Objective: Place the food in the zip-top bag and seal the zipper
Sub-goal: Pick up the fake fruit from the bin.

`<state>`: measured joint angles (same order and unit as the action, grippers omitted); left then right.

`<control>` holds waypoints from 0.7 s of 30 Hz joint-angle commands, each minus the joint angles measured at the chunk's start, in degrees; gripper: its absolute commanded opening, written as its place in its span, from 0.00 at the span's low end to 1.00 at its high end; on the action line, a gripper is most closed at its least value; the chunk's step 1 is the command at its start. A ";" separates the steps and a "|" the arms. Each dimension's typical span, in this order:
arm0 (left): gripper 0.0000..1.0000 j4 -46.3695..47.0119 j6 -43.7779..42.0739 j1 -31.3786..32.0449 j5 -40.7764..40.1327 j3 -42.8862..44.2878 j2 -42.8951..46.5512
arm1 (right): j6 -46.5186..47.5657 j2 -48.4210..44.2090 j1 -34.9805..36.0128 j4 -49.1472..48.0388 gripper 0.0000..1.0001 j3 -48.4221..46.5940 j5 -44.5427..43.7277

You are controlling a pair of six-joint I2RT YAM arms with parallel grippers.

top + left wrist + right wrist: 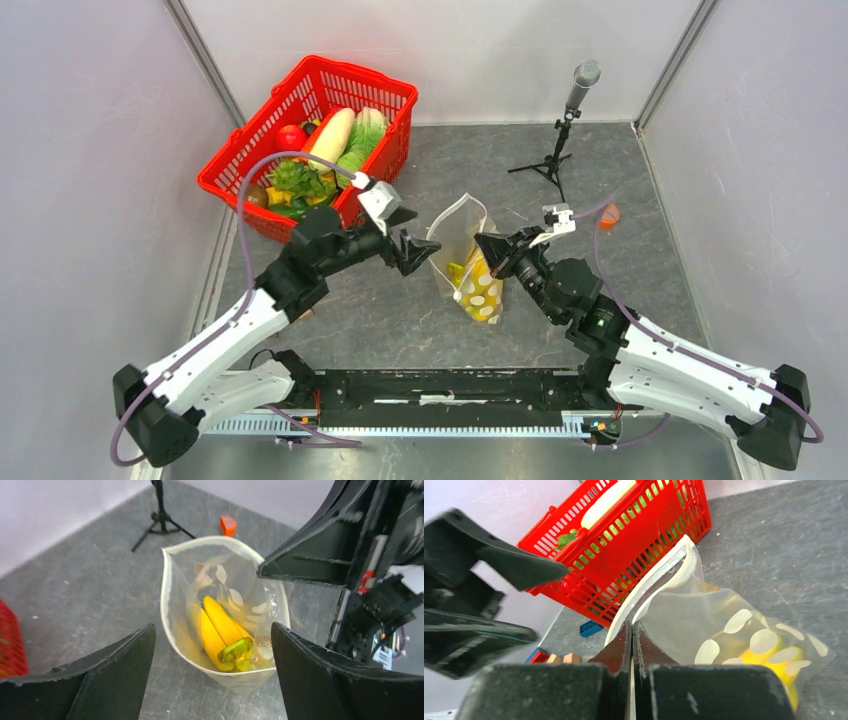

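the left gripper (212, 680) stands wide open and holds nothing, its two fingers just left of the mouth of the zip-top bag (175, 615) and pointing toward it; the right gripper (631, 630) is pinched fully together on the bag's rim, right at the zipper (659, 577), and that pinch looks to be what props the mouth up and open; toward the bottom of the bag lie yellow banana pieces (220, 632) with a green end; the bag hangs above the table (380, 320) between the two arms, with the red basket (300, 100) well apart at the far left and more toy vegetables (335, 140) heaped in it; as a judgement, the bag will handle as thin, floppy, slippery film, light enough to slide or collapse under a push, so it wants holding by the stiffer zipper strip rather than the walls; the toys look hard, light and smooth, likely to slip from a loose pinch, so a grip across the narrow middle seems safest; sealing would need the strips pressed together along the whole edge.
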<state>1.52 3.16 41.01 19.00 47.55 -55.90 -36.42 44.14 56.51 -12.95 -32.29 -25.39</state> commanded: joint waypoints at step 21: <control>1.00 -28.05 4.87 -30.10 -18.00 21.64 -3.53 | 15.00 1.68 0.18 -1.16 0.00 -0.80 5.26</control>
<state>-21.85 6.37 13.45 -2.76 64.31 -56.14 -22.59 47.00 56.62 -12.82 -30.72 -20.49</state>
